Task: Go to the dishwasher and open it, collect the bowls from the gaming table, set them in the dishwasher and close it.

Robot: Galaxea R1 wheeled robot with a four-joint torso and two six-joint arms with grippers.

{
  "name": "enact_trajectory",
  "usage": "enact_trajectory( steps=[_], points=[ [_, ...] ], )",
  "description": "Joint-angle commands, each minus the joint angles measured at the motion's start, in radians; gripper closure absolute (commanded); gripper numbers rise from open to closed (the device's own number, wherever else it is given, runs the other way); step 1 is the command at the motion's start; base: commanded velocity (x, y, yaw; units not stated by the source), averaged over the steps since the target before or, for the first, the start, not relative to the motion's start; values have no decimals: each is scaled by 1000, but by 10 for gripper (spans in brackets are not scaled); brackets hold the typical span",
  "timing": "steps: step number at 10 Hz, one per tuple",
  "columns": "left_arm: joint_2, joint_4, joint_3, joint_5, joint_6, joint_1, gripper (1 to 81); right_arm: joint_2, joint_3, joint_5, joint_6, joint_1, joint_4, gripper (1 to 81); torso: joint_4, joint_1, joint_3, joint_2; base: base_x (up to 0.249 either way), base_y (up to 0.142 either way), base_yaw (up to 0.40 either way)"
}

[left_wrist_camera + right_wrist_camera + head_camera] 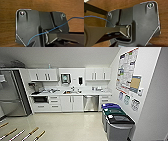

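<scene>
The dishwasher [90,103] has a stainless-steel front and stands shut under the white counter [72,93], right of the sink, straight ahead across the pale floor. The bowls and most of the gaming table are out of view. In both wrist views the robot's dark plate hangs over a brown wood-grain surface [7,25] [164,18], and a thin blue cable [60,25] crosses it. Whether either gripper is open or shut cannot be told from these views.
A steel fridge [11,94] stands at the left. Three lidded bins [117,120] line the right wall under posters [127,69]. White drawers and cupboards [63,103] flank the dishwasher. Several rods with wooden handles [30,134] poke in at the bottom left.
</scene>
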Motion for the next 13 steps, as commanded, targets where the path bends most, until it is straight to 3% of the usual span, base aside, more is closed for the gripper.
enact_trajectory(
  steps=[1,13],
  points=[
    [-16,10,8,48,7,-54,10,-17,16,-50,-4,52,-13,10,0,0,0,0,184,0,0],
    [-15,10,11,48,9,-53,10,-14,13,-50,-4,52,-11,10,0,0,0,0,184,0,0]
  ],
)
